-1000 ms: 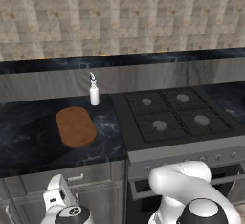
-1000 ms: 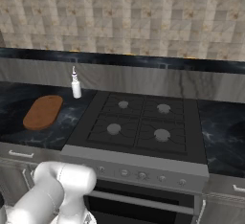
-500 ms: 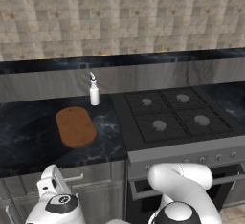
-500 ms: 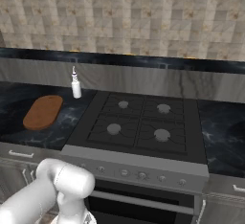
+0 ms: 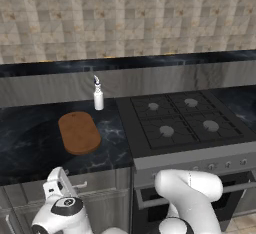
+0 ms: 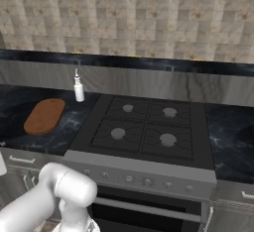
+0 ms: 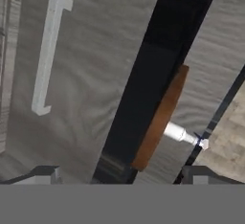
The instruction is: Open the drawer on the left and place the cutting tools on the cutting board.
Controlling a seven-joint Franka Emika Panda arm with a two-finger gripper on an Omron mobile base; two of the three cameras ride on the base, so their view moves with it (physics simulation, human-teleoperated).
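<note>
The drawer under the counter's left part is shut, its silver bar handle beside my hand. My gripper hangs low in front of it, open with nothing between the fingers. In the rolled hand view the drawer front and handle stand close ahead, with my gripper open below them. The brown oval cutting board lies on the black counter; it appears edge-on in the hand view. The cutting tools are hidden.
A white bottle stands behind the board. A four-burner hob and its oven front lie to the right. Grey cabinet doors are below the drawer.
My hand has risen toward the drawer front in the left base view, and the arm's elbow has shifted with it. The jaws stayed open. Board and bottle have not moved.
</note>
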